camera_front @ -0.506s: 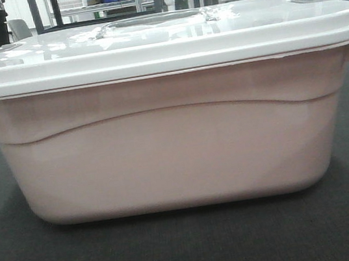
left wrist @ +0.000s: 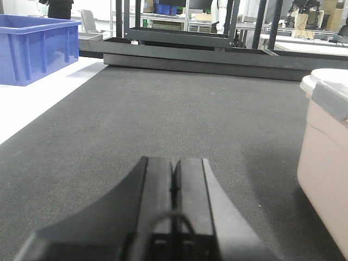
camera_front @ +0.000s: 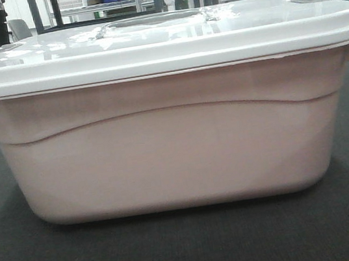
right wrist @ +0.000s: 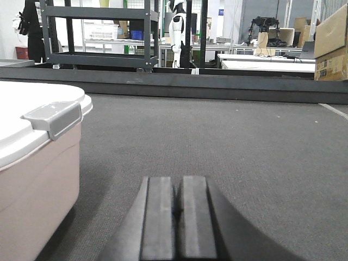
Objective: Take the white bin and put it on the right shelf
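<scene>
White bin (camera_front: pixel 172 157) lidded on dark mat (camera_front: pixel 180 254), left gripper (left wrist: pixel 174 166) pressed together, blue crate (left wrist: pixel 32 49) at ten o'clock, right gripper (right wrist: pixel 178 185) together, bin at nine o'clock

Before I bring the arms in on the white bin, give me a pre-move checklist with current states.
1. The lid sits level on the white bin: ok.
2. Bin rests flat on the dark mat: ok.
3. The left gripper is ready to grasp: not ok. It is shut and empty, with the bin apart on its right.
4. The right gripper is ready to grasp: not ok. It is shut and empty, with the bin apart on its left.
5. The grey latch is down over the lid edge: ok in the right wrist view.
6. The right shelf is located: cannot tell, as no view clearly shows it.
</scene>
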